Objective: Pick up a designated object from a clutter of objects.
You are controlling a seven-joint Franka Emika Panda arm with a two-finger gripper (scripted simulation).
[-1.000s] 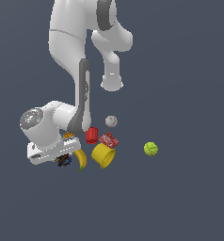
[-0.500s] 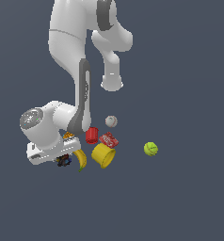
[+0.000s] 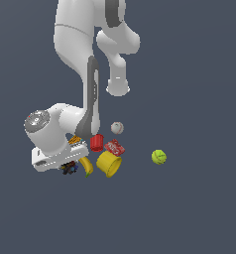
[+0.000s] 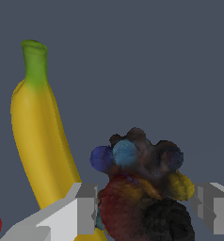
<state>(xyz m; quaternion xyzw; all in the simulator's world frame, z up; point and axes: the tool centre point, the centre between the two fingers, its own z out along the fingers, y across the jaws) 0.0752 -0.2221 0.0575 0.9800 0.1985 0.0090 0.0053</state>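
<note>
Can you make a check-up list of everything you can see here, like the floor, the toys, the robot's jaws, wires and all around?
Surface: plain dark grey floor, no marks seen.
Job's thing: dark lump sits between the jaws, beside the banana.
Clutter: red cup, yellow cup, red-and-white box, white ball bunched together; green ball alone toward the exterior view's right; orange block mostly hidden by the arm.
Grippers: gripper low, jaws apart on either side of the lump; contact cannot be told.
Cables: nothing seen.
Surroundings: nothing seen but grey.
</note>
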